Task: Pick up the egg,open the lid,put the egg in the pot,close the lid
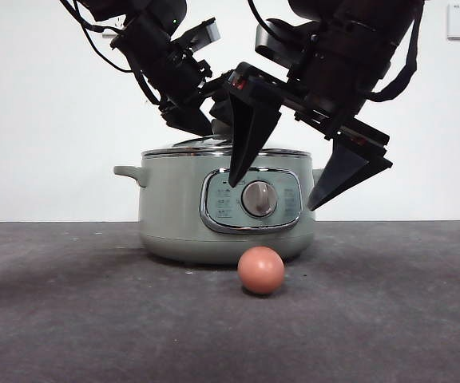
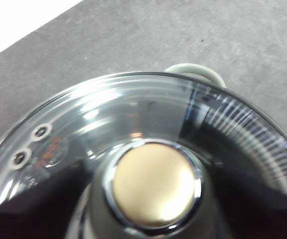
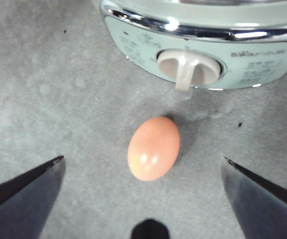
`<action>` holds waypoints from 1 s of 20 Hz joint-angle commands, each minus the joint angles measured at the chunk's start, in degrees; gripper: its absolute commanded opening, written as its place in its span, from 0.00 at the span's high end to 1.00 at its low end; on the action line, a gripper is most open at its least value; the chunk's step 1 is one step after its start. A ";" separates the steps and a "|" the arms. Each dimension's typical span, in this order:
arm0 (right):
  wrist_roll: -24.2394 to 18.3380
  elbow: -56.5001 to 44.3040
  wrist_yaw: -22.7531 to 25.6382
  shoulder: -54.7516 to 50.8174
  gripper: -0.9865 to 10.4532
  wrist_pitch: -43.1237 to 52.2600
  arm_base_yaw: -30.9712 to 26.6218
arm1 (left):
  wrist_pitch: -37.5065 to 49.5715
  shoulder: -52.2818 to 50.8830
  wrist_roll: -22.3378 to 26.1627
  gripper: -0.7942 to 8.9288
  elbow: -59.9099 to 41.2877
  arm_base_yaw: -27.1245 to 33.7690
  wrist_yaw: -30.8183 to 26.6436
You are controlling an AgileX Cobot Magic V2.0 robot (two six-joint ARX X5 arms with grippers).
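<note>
Egg on table, between spread right jaws, untouched.

Both arms are black and blocky with looped black cables; the right gripper has long pointed wedge-shaped jaws.

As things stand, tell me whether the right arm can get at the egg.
Probably yes. The right end effector hangs open above the egg, which lies alone on the table in front of the pot; nothing sits between them.
</note>
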 commanded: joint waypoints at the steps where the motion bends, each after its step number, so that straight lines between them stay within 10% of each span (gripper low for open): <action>1: 0.39 -0.02 0.02 0.07 0.37 0.20 0.04 | -1.81 1.66 -0.57 0.79 -0.31 -0.13 0.17; 4: 0.39 -0.02 0.02 0.07 0.37 0.20 0.04 | -2.16 1.64 -0.57 0.93 -0.31 -0.13 0.42; 20: 0.42 -0.02 0.09 0.07 0.37 0.35 0.04 | -0.44 -11.61 -0.55 0.93 -0.28 2.69 0.57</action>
